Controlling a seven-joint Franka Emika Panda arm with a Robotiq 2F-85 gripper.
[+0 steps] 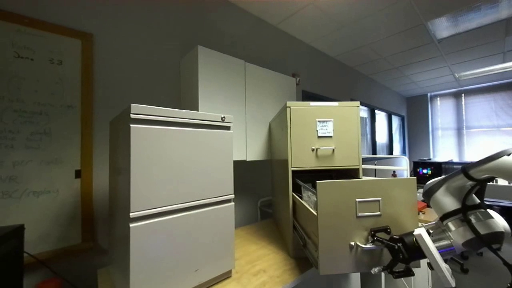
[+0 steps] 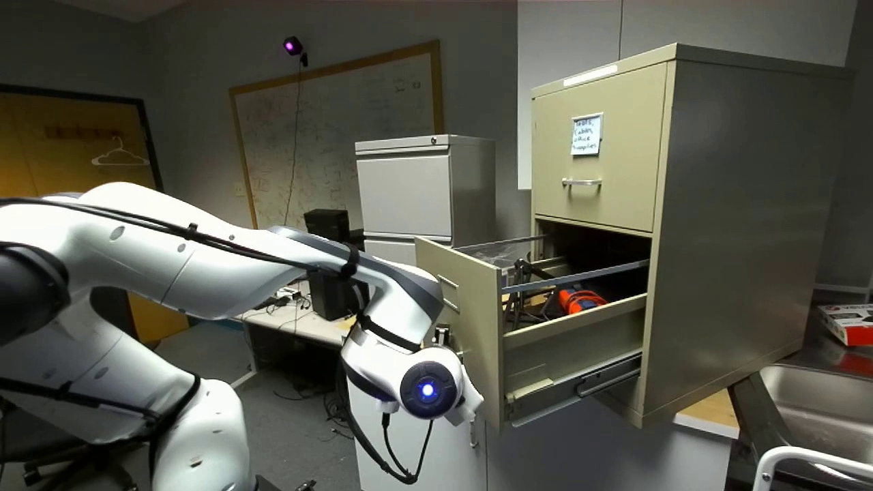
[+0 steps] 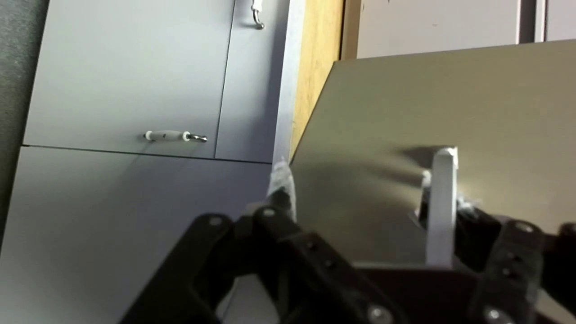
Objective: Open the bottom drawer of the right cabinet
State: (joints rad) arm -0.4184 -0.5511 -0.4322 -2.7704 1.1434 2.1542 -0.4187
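Note:
The right cabinet is tall, tan metal and shows in both exterior views. Its upper drawer is shut. Its bottom drawer stands pulled far out, and its side and rail show in an exterior view. Its front shows in the wrist view. My gripper is open at the drawer's metal handle. In the wrist view my gripper has one finger passing behind the handle bar. The other finger stands apart, beyond the drawer front's edge.
A light grey two-drawer cabinet stands beside it on the wooden counter. Pale cupboard doors with handles are below. Black items and an orange item lie in the drawer. A sink and white rail are nearby.

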